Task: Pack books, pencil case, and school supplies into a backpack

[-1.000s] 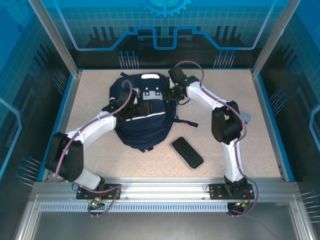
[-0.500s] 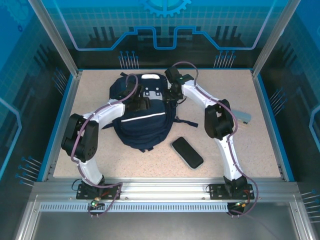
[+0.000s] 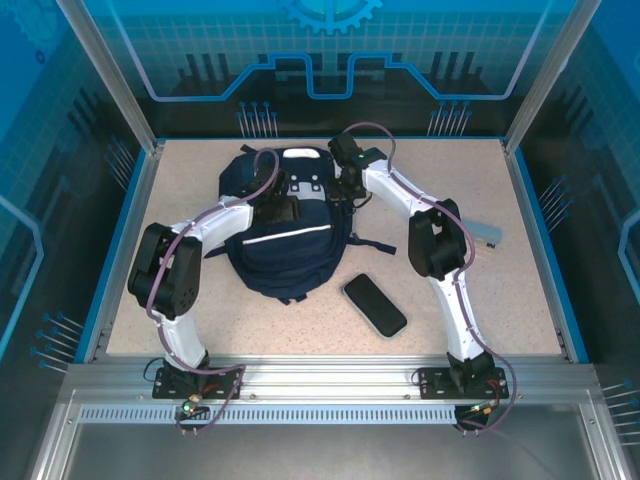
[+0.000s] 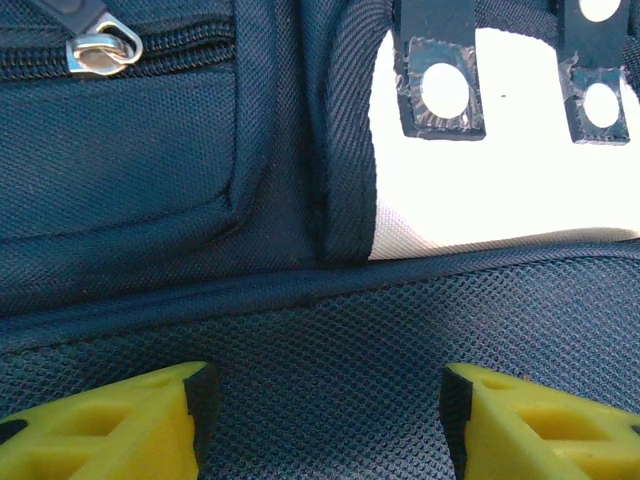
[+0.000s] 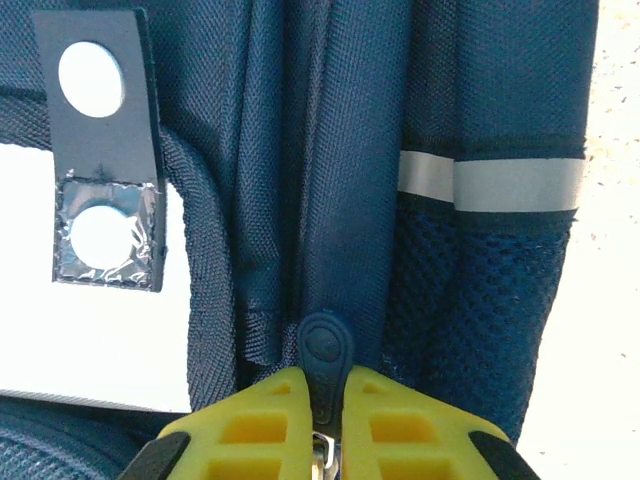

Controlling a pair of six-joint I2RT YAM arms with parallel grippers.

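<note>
The navy backpack lay flat toward the far middle of the desk, with both arms bent over its top end. The right arm's fingers were pinched together on a dark rubbery zipper pull at the bag's right side, just beside a grey reflective stripe. The left arm's fingers stood apart over the mesh back panel, holding nothing, below a white patch and near a metal zip slider. A dark oblong case, probably the pencil case, waited on the desk near the bag's lower right corner, clear of it. A flat grey item sat partly hidden behind the right arm; what it was could not be told.

The bag looked closed, so the packing appeared barely begun. The likely trouble was the zip. With the left fingers gripping nothing, a pull by the right arm could drag the whole bag across the desk rather than run the slider. The small tab could also slip from its narrow pinch if tugged at an angle, and the loose folds beside it could catch in the teeth.

No brand, label or lettering could be read; the black tabs on the white patch carried only round white dots.
</note>
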